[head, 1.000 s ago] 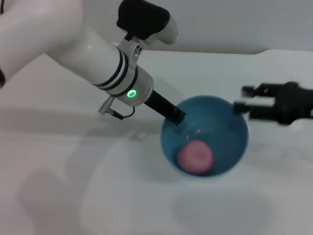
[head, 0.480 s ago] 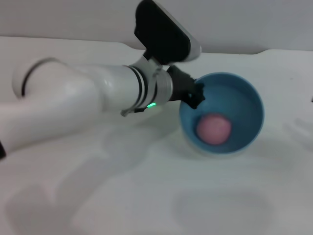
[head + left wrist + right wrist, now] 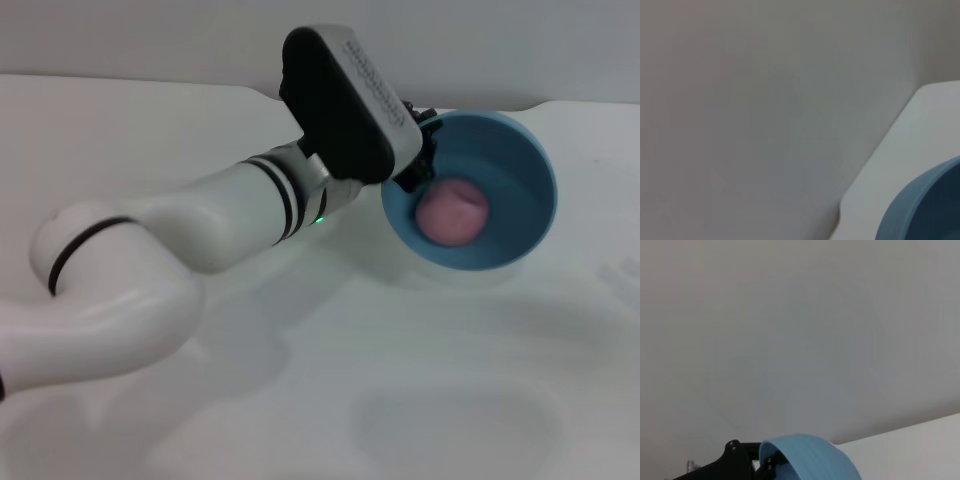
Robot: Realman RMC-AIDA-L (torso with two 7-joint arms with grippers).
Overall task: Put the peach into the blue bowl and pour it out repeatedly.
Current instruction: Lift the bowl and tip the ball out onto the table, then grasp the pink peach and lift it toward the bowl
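left gripper (image 3: 420, 150) half hidden, gripping blue bowl (image 3: 520, 170)

A white table (image 3: 300, 400) stands before a plain grey wall (image 3: 150, 35).

Looks like a robot lab test cell, not a home or kitchen. Bare smooth white tabletop (image 3: 300, 400) with a notched back edge sits against a plain grey wall (image 3: 740, 100). The only kit on it is a white seven-joint robot arm (image 3: 150, 270) and a second arm.
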